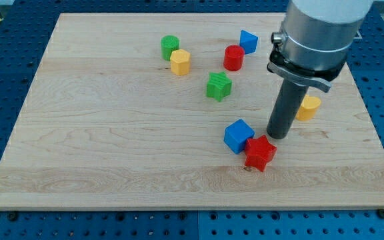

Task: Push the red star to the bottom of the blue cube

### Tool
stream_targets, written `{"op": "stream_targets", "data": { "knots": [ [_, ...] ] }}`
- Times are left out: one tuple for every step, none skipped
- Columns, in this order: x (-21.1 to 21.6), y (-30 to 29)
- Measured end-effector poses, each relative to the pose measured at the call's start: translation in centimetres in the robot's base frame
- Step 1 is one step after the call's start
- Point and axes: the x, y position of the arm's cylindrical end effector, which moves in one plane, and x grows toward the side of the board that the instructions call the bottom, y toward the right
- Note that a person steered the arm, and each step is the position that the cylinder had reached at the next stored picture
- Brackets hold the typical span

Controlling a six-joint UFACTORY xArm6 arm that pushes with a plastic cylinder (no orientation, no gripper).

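Note:
The red star (260, 153) lies on the wooden board (112, 133) toward the view's bottom right. The blue cube (238, 135) touches it at its upper left. My tip (277, 136) stands just above and to the right of the red star, close to its upper edge, and to the right of the blue cube.
A green star (219, 86) sits mid-board. A red cylinder (233, 58) and a blue block (248, 41) lie near the view's top. A green cylinder (170, 47) and a yellow block (180, 62) lie upper left. Another yellow block (307, 107) is right of the rod.

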Motion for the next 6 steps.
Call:
{"op": "stream_targets", "data": {
  "knots": [
    [1.9, 0.0],
    [3.3, -0.3],
    [4.5, -0.9],
    [5.2, -1.6],
    [5.2, -2.3],
    [5.2, -2.5]
  ]
}}
